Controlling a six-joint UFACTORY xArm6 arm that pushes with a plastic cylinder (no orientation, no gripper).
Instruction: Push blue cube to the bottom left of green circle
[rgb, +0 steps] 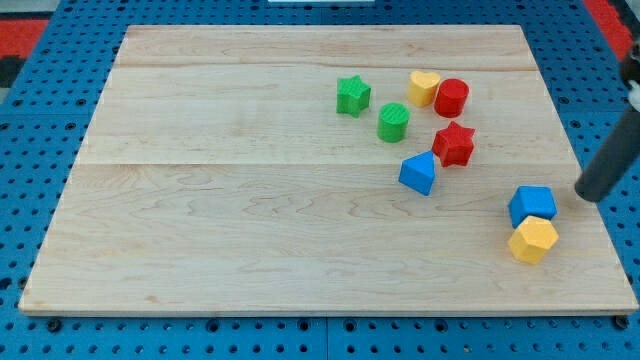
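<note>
The blue cube (531, 205) sits near the view's right edge of the wooden board, touching a yellow hexagonal block (533, 240) just below it. The green circle (393, 122) stands up and to the left, near the board's upper middle. My tip (586, 193) is the lower end of the dark rod that enters from the view's right; it rests just right of the blue cube, a small gap apart.
A blue triangular block (419, 173) lies between the cube and the green circle. A red star (454, 144), a red cylinder (451, 97), a yellow heart (423, 87) and a green star (352, 96) cluster around the green circle. The board's right edge (600, 215) is close.
</note>
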